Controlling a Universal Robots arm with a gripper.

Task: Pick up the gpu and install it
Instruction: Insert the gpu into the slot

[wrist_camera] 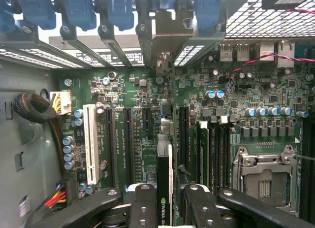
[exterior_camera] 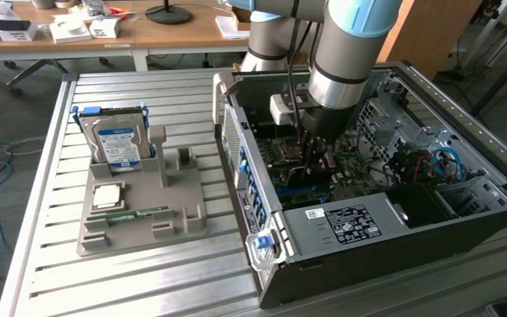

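1. The gpu [wrist_camera: 164, 179] hangs edge-on inside the open computer case [exterior_camera: 368, 264], just above the green motherboard [wrist_camera: 147, 90]. It sits between the long black expansion slots [wrist_camera: 127, 144] and the memory slots [wrist_camera: 211, 149].
2. The pincer [wrist_camera: 165, 208] is closed partway onto the card, with one finger [wrist_camera: 142, 203] on each face. The card is clamped and carried.
3. The card hides the slot beneath it, so whether its edge connector has met the slot cannot be told.
4. Step in hand, as judged: alignment and seating. Keep the card square to the board and parallel to the neighbouring slots, because any tilt will jam the connector.
5. Line the bracket end up with the rear openings below the blue retention clips [wrist_camera: 120, 9] before pressing.
6. Press straight down with even force. Avoid the white PCI slot [wrist_camera: 90, 139], the capacitors and the CPU socket [wrist_camera: 263, 181].
7. Outside the case, the hard drive [exterior_camera: 117, 142] stands in the grey fixture tray [exterior_camera: 183, 228] on the bench [exterior_camera: 148, 284], well apart from the work.
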